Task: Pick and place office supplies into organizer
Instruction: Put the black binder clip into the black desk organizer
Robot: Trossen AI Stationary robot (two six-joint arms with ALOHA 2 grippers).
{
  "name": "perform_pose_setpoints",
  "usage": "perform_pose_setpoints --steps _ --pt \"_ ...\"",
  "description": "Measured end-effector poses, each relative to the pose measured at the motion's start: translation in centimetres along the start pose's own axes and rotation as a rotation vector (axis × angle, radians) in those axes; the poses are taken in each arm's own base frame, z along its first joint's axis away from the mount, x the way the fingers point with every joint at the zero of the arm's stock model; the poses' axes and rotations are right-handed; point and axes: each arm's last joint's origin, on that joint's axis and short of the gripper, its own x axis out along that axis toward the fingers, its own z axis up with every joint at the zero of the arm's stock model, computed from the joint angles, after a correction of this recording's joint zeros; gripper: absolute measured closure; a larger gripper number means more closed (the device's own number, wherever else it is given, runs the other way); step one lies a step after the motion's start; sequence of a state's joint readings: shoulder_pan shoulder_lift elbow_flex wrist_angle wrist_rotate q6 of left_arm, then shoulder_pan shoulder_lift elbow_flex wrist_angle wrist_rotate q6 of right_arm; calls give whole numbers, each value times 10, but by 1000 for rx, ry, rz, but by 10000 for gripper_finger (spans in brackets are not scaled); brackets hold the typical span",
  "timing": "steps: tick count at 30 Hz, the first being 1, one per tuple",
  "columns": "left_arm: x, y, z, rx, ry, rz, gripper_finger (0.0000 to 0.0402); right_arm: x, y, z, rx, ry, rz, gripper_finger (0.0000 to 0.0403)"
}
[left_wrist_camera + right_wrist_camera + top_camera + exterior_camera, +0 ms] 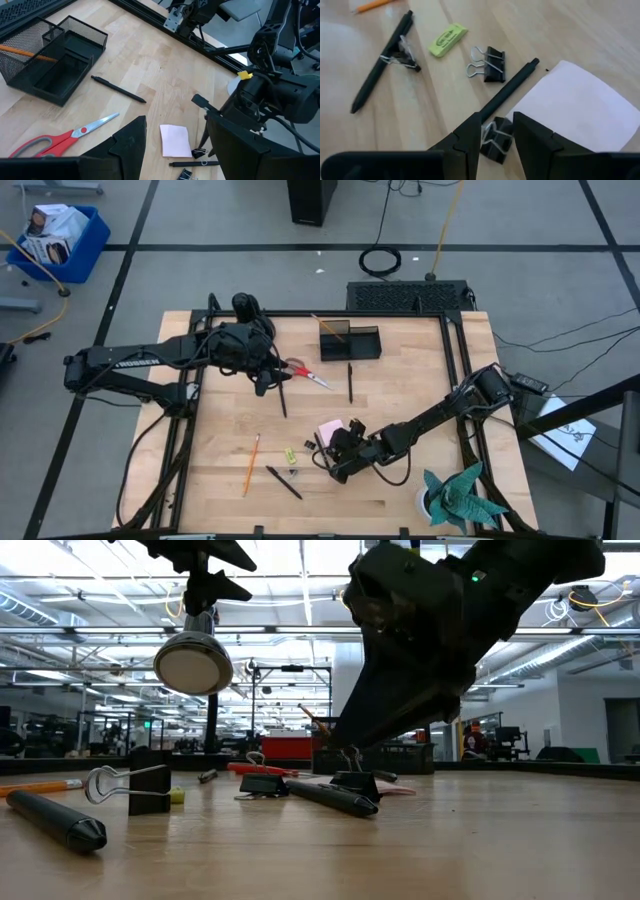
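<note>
My right gripper [496,134] sits low on the wooden table [400,400], its dark fingers part open around a small black binder clip [495,141] beside the pink square sticky-note pad [580,107] and a thin black pen [507,90]. My left gripper [175,145] hovers with fingers apart above the red-handled scissors [60,140], near the black mesh organizer [350,340] holding one orange pencil [27,52].

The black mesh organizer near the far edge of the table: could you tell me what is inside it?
One orange pencil leans in the organizer's taller compartment; the lower tray looks empty. The mesh walls hide the pencil's bottom end.
</note>
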State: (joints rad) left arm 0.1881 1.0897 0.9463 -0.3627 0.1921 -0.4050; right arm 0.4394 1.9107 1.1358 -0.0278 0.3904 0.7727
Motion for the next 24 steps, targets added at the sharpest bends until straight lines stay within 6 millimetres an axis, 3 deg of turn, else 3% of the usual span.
perform_pose_setpoints --steps 14,24 --pt "0 0 0 0 0 0 186 0 3 -6 20 18 5 300" --pt "0 0 0 -16 0 0 186 14 1 -12 49 49 32 344"
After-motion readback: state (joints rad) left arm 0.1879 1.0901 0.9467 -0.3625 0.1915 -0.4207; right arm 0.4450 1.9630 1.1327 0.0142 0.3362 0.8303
